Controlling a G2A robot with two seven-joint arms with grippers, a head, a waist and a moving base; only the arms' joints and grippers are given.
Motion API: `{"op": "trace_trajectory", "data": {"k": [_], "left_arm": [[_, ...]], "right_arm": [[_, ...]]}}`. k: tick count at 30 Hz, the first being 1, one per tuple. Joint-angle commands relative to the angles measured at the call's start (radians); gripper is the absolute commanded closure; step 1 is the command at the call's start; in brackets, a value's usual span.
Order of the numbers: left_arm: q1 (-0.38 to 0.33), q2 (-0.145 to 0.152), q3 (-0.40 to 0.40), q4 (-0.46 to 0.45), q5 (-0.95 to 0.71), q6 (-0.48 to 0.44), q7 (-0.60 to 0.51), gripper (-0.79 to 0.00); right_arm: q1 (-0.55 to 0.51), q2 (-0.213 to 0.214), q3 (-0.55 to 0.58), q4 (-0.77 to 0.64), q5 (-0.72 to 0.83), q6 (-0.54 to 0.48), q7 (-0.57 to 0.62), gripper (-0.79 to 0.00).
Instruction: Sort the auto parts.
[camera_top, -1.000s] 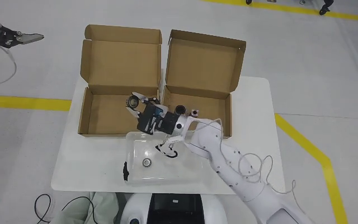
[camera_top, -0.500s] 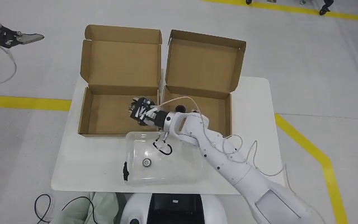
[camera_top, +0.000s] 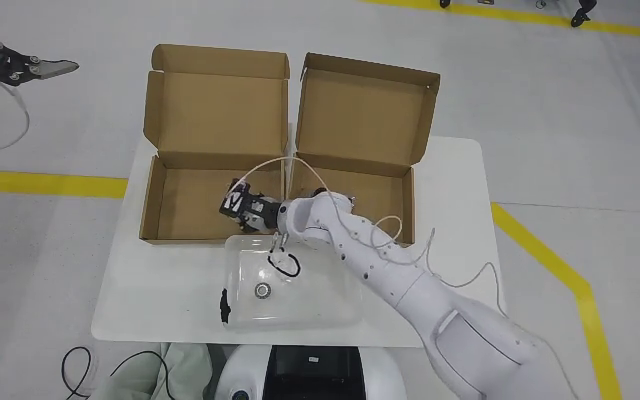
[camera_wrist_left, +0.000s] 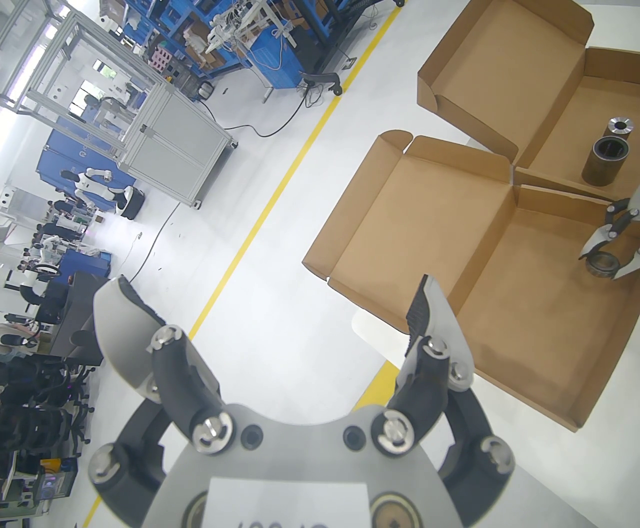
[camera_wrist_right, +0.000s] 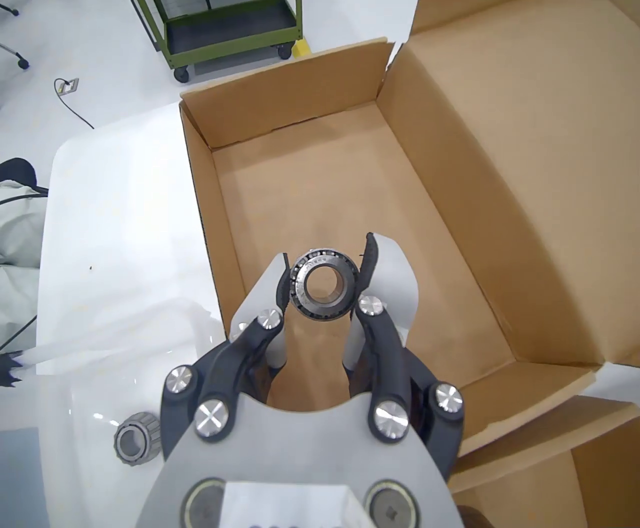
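Waiting nearest the robot: the clear tray (camera_top: 340, 312) at the table's (camera_top: 450, 200) near edge holds a second bearing (camera_top: 262, 291), lying alone and well apart from either gripper. A small black piece (camera_top: 223, 306) lies there too; it is too small to tell what it is.
Tray, judged: at least one part is not yet sorted, perhaps two.
Right gripper (camera_wrist_right: 322, 280): just past the tray's far rim, over the left box (camera_top: 185, 215), its fingers pinching a bearing (camera_wrist_right: 324, 292) by the outer ring, bore facing the wrist camera.
Bearing's place: well above the box's cardboard floor, near the corner closest to the tray and the other box. It does not touch the floor.
Step in hand, judged: a drop-off. The part is still above the box's walls and not let go.
Left box, judged: bare cardboard shows around the held bearing, so this looks like its first part.
Right box (camera_top: 385, 205): a dark sleeve (camera_wrist_left: 605, 160) and a smaller cylinder (camera_wrist_left: 620, 127) stand upright, just beside each other. That sort looks done for two parts.
Left gripper (camera_wrist_left: 275, 300): farthest out, past the table's side above the floor, fingers spread wide, nothing between them.
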Motion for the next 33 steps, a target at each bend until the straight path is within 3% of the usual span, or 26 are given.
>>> {"op": "trace_trajectory", "data": {"k": [1, 17, 23, 28, 33], "left_arm": [[0.000, 0.000, 0.000, 0.000, 0.000, 0.000, 0.000, -0.785], [0.000, 0.000, 0.000, 0.000, 0.000, 0.000, 0.000, -0.785], [0.000, 0.000, 0.000, 0.000, 0.000, 0.000, 0.000, -0.785], [0.000, 0.000, 0.000, 0.000, 0.000, 0.000, 0.000, -0.785], [0.000, 0.000, 0.000, 0.000, 0.000, 0.000, 0.000, -0.785]], "right_arm": [[0.018, -0.020, -0.013, 0.038, 0.013, -0.005, 0.006, 0.000], [0.117, -0.147, -0.068, 0.290, 0.062, -0.027, 0.047, 0.000], [0.137, -0.178, -0.074, 0.354, 0.055, -0.027, 0.020, -0.194], [0.151, -0.196, -0.075, 0.389, 0.044, -0.026, -0.003, -0.240], [0.161, -0.207, -0.073, 0.413, 0.028, -0.022, -0.030, -0.336]]}}
